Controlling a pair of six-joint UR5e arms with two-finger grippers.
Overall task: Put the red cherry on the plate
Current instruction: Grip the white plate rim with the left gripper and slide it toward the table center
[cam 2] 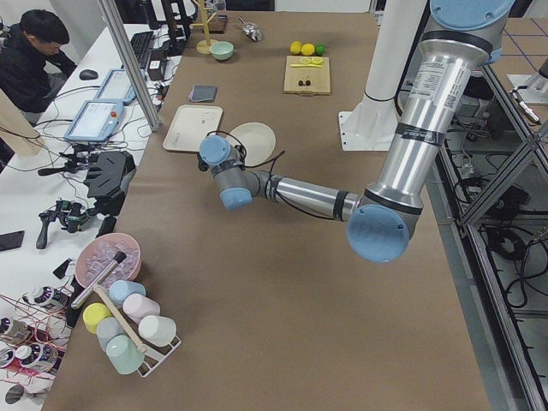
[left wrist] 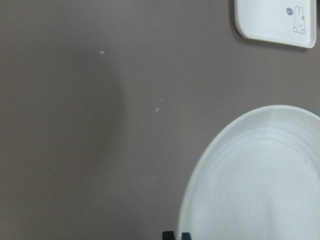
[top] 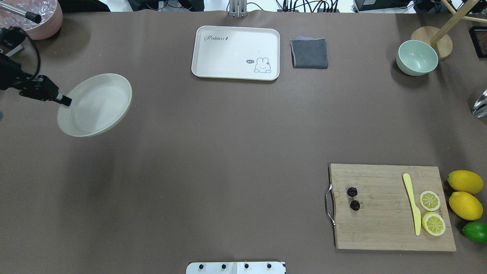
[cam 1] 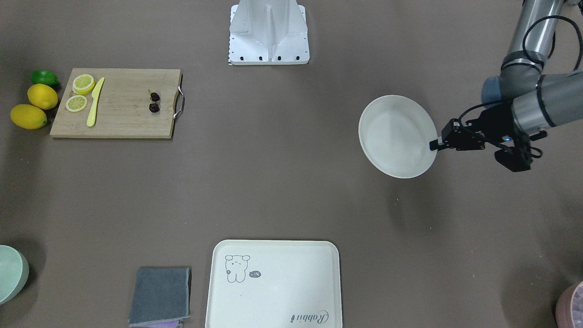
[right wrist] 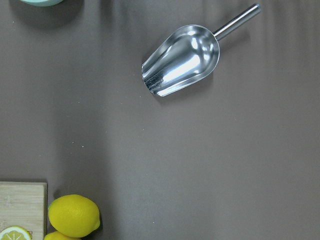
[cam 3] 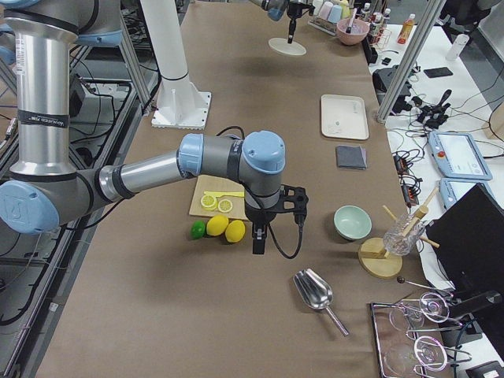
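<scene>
The red cherry (cam 1: pixel 154 102) (top: pixel 353 198), a pair of tiny dark fruits, lies on the wooden cutting board (cam 1: pixel 123 119) near its metal handle. At the far other side of the table, the round cream plate (cam 1: pixel 396 134) (top: pixel 95 104) (left wrist: pixel 260 175) hangs tilted above the table, its shadow beneath it. My left gripper (cam 1: pixel 433 145) (top: pixel 65 101) (left wrist: pixel 176 235) is shut on the plate's rim. The right gripper (cam 3: pixel 257 236) points down beside the lemons and shows only in the exterior right view, so I cannot tell its state.
The board (top: pixel 384 228) also carries two lemon slices (top: pixel 430 200) and a yellow knife (top: pixel 412 201); lemons (top: pixel 465 182) and a lime (top: pixel 475 231) sit beside it. A rabbit tray (top: pixel 236 53), grey cloth (top: pixel 309 53), green bowl (top: pixel 417 58) and metal scoop (right wrist: pixel 182 60) lie around.
</scene>
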